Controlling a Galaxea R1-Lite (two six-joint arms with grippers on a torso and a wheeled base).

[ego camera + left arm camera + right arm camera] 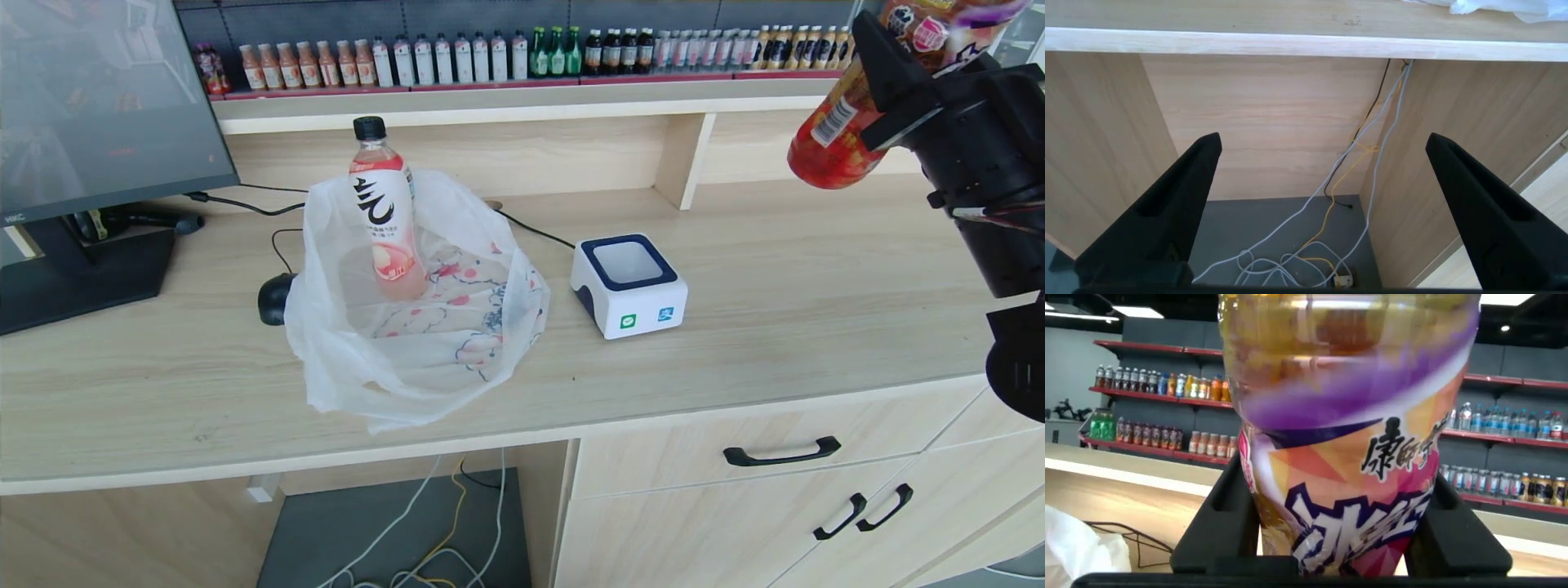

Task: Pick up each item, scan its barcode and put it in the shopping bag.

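The left tool (1323, 139) hangs below the front edge of the counter (816, 286) with its two dark fingers (1167, 204) spread wide and nothing between them. It faces the open bay under the counter, where loose white and yellow cables (1315, 245) trail down to a grey floor.

On the counter's far left stands a dark monitor (106, 98) on a black base, and a black mouse (273, 298) lies just beside the left side of the shopping bag (424, 343). The bag is thin, translucent white plastic, open at the top and slumped near the counter's front edge. A pink bottle (384, 212) with a black cap stands upright inside it, its neck and shoulders rising above the bag's rim.

To the right of the bag, apart from it, sits the scanner (627, 286), a white box with a dark blue frame around its top window. A black cable runs from behind it toward the bag.

At the upper right, the right tool (865, 82) is raised well above the counter and to the right of the scanner. It pinches an orange-red bottle (829, 139) between its fingers. The bottle is tilted, and a white barcode patch shows on its side. In the right wrist view its purple and pink label (1347, 457) sits between the black fingers (1221, 523).

A shelf of bottles (531, 53) lines the back wall.
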